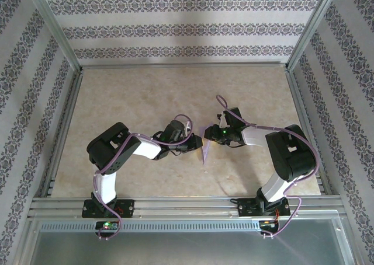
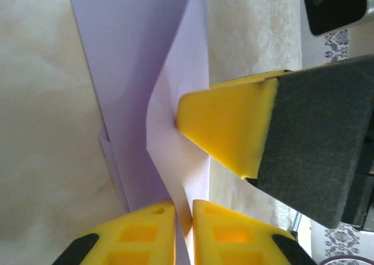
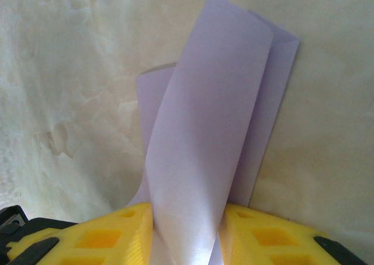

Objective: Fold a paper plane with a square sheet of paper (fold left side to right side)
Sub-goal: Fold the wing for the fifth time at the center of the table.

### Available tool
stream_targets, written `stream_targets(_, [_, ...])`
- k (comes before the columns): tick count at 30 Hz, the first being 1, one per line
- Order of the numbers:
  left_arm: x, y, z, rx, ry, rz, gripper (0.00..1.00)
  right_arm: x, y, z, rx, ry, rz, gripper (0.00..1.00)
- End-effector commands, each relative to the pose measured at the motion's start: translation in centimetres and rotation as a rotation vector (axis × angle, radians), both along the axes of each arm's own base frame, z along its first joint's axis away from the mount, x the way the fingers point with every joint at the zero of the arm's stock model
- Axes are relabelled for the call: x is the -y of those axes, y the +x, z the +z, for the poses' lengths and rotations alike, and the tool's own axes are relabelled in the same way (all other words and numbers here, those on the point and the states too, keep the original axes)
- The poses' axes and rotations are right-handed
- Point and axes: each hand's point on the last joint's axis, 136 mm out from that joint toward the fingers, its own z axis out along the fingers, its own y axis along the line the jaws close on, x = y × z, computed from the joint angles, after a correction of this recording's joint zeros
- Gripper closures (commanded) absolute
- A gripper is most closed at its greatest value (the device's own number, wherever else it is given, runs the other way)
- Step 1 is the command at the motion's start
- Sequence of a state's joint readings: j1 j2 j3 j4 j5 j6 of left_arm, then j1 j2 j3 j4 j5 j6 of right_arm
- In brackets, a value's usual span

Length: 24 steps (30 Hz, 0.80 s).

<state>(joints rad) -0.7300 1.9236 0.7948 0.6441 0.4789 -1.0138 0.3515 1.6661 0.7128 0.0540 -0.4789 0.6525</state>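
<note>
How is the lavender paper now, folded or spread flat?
Partly folded, not flat: the paper curls over itself, one layer arching above another, and passes between the right fingers.

The table (image 1: 146, 96) has a pale beige, marbled top (mottled and cloudy seen up close). Wallpapered walls (image 1: 187, 28) with bands of dark floral pattern enclose it on three sides, framed by silver metal posts (image 1: 55, 28). Ribbed aluminium rails (image 1: 187, 205) run along its near edge, beside a grey metal sheet (image 1: 175, 247).
</note>
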Motion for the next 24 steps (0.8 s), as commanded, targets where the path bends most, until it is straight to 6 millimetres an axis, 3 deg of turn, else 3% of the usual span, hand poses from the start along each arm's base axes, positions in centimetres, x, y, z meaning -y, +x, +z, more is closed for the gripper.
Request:
stream_targets(1, [-0.6,0.9,-1.0,0.003,0.053,0.010,0.87,0.2,-1.0,-1.7,-0.047,-0.060,0.020,0.62])
stream_targets(24, [-1.8,-0.1,-3.8,-0.078,0.159,0.050,0.92,-0.3,-0.3,-0.1,-0.036,-0.017,0.000,0.61])
